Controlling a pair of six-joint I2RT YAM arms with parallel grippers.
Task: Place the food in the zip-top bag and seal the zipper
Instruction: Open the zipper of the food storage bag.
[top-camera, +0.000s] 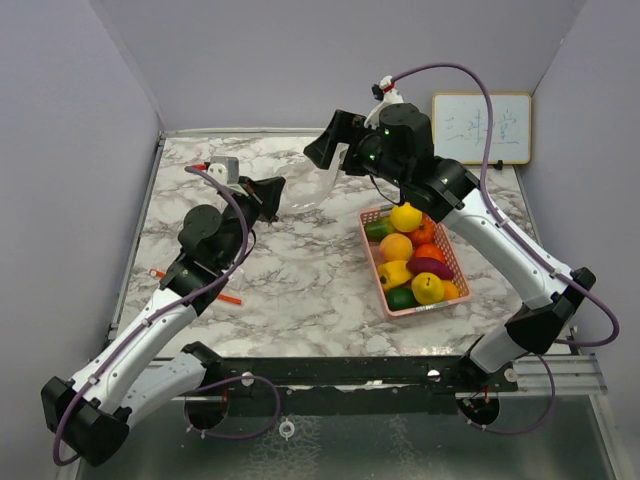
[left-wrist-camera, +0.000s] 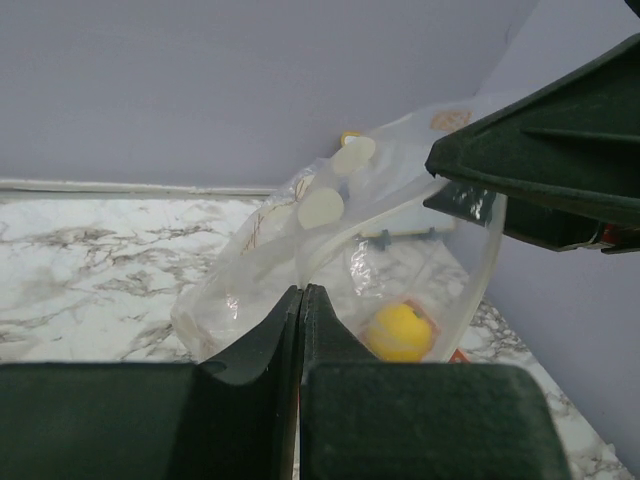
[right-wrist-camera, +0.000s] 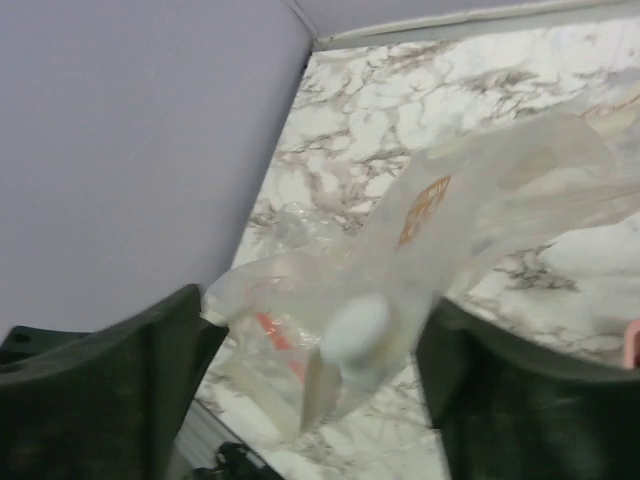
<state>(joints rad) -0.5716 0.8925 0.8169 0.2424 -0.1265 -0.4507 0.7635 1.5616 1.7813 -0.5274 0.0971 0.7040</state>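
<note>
The clear zip-top bag (top-camera: 318, 190) hangs above the far middle of the table between both grippers. My left gripper (top-camera: 272, 192) is shut on the bag's edge; in the left wrist view its jaws (left-wrist-camera: 301, 290) pinch the plastic (left-wrist-camera: 300, 240). My right gripper (top-camera: 325, 150) is open, its fingers spread on either side of the bag's mouth (right-wrist-camera: 470, 210), midpoint (right-wrist-camera: 315, 305). The food (top-camera: 412, 258), yellow, orange, red, green and purple toy pieces, lies in the pink basket (top-camera: 374, 262). A yellow piece (left-wrist-camera: 400, 332) shows through the bag.
A small whiteboard (top-camera: 481, 128) leans on the back wall at the right. An orange pen (top-camera: 228, 298) lies under my left arm. A small grey and white object (top-camera: 222, 168) is the camera on my left wrist. The walls stand close on three sides.
</note>
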